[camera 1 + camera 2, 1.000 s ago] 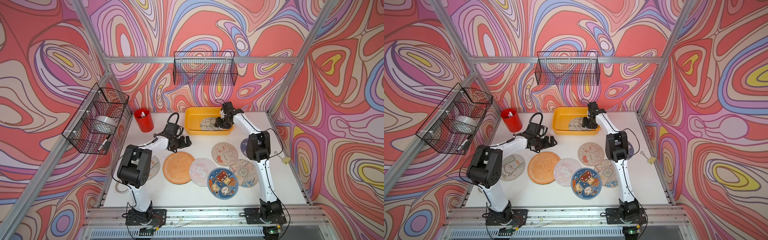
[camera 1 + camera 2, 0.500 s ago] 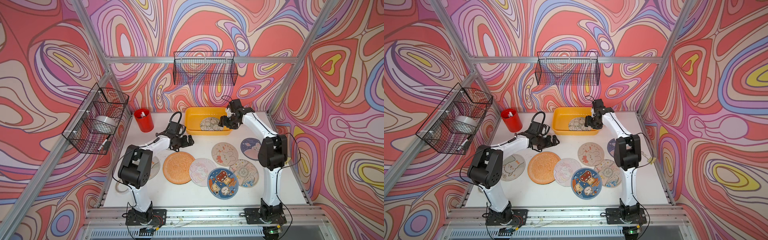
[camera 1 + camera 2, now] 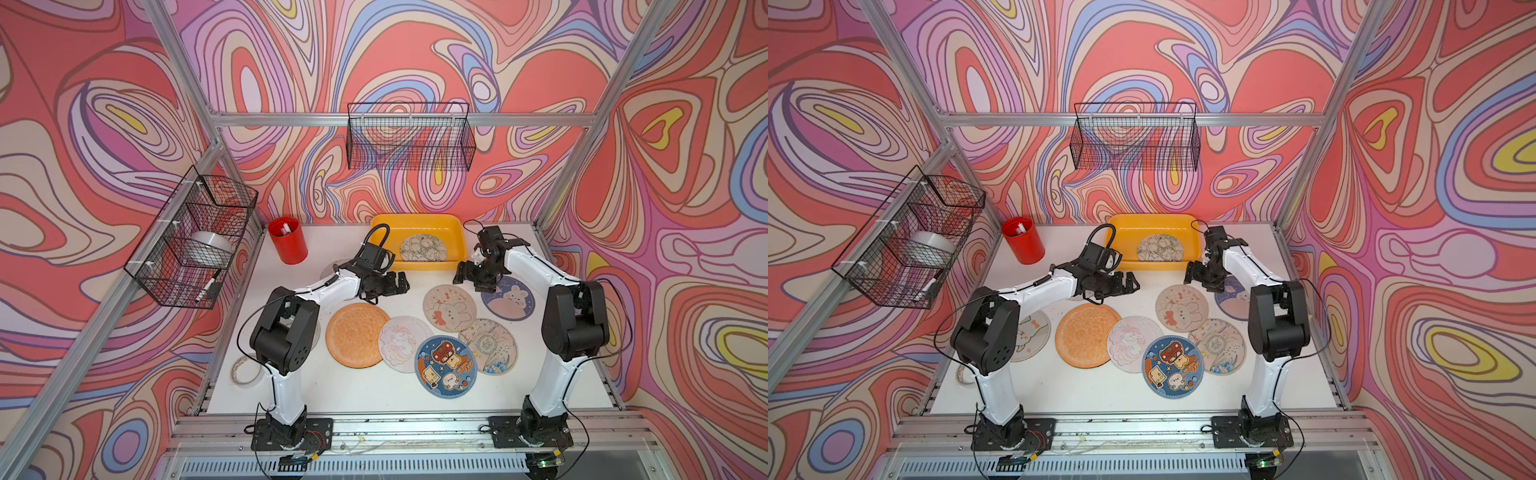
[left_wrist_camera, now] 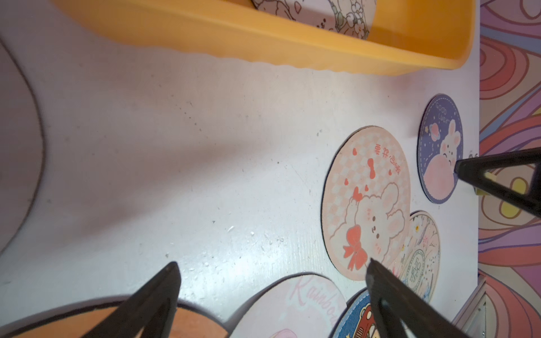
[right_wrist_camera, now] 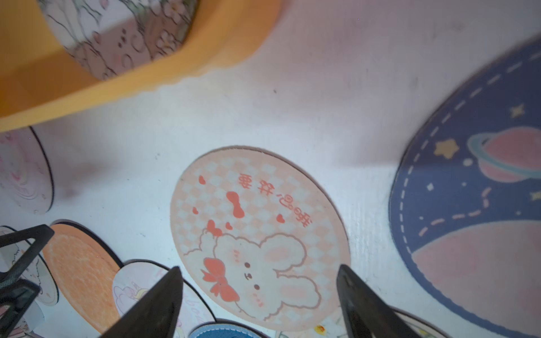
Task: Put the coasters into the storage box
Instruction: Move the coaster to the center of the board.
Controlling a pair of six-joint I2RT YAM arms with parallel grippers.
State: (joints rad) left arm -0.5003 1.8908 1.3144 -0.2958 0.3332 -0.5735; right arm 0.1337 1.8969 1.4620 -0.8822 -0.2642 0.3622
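One pale printed coaster (image 3: 423, 252) lies inside the yellow storage box (image 3: 451, 230) at the far edge of the tabletop (image 3: 374, 399). An orange coaster (image 3: 357, 334), a checked rabbit coaster (image 3: 449, 307) and a dark blue coaster (image 3: 509, 299) are among those spread over the tabletop's middle and right. The left hand (image 3: 399, 286) and right hand (image 3: 471, 281) hover just in front of the box, fingers apart, empty.

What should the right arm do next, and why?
Probably lower the open, empty right fingers onto the pink bunny coaster. It lies nearest them, and only one coaster sits in the storage box.
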